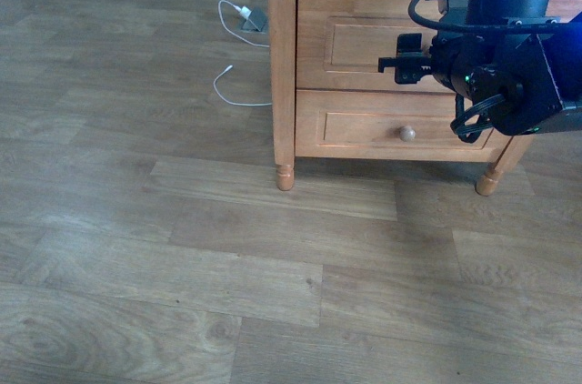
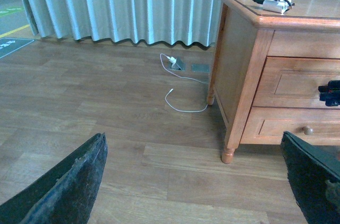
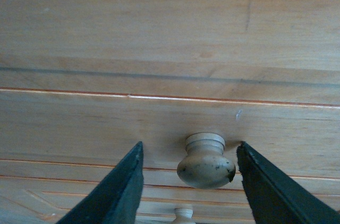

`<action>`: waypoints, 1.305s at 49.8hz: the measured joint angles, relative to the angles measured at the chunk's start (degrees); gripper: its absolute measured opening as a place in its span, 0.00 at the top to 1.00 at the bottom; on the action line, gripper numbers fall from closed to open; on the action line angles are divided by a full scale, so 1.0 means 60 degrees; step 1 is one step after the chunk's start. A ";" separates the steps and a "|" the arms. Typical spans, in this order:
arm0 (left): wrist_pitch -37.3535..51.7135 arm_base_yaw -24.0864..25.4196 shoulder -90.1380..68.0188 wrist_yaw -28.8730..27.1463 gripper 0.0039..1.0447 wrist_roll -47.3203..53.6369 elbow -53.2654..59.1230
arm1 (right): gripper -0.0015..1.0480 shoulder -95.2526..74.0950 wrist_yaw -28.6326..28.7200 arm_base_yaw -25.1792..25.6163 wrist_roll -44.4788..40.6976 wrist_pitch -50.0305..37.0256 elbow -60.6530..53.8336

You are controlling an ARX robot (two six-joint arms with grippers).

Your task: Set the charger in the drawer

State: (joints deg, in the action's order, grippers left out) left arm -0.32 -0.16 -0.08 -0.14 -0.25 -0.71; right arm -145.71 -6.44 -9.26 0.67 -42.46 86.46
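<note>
The charger (image 2: 271,0), a small white block with a bundled black cable, lies on top of the wooden nightstand (image 2: 239,49). The upper drawer (image 1: 355,38) is shut. My right gripper (image 1: 400,64) is held up against its front. In the right wrist view this gripper (image 3: 190,148) is open, with the drawer's round wooden knob (image 3: 206,163) between its fingers (image 3: 119,192) and a gap on each side. My left gripper (image 2: 194,192) is open over the floor, well to the left of the nightstand, holding nothing.
The lower, shallower drawer (image 1: 364,125) with its own knob (image 1: 407,134) is shut too. A white plug with a long white cable (image 1: 244,15) lies on the wooden floor (image 1: 227,257) left of the nightstand. Curtains (image 2: 133,1) hang along the back.
</note>
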 joint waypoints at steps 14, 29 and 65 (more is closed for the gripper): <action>0.0000 0.0000 0.0000 0.0000 0.05 0.0000 0.0000 | 0.77 0.0000 -0.0025 0.0029 -0.0036 0.0073 -0.0004; 0.0000 0.0000 0.0000 0.0000 0.05 0.0000 0.0000 | 0.78 0.0401 0.0084 0.0036 0.0146 -0.0036 -0.0729; 0.0000 0.0000 0.0000 0.0000 0.05 0.0000 0.0000 | 0.78 0.4881 0.0441 -0.0215 0.1016 -0.1005 -0.8167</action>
State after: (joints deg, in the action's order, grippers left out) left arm -0.32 -0.16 -0.08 -0.14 -0.25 -0.71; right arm -116.42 -3.79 -10.55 6.76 -48.49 37.45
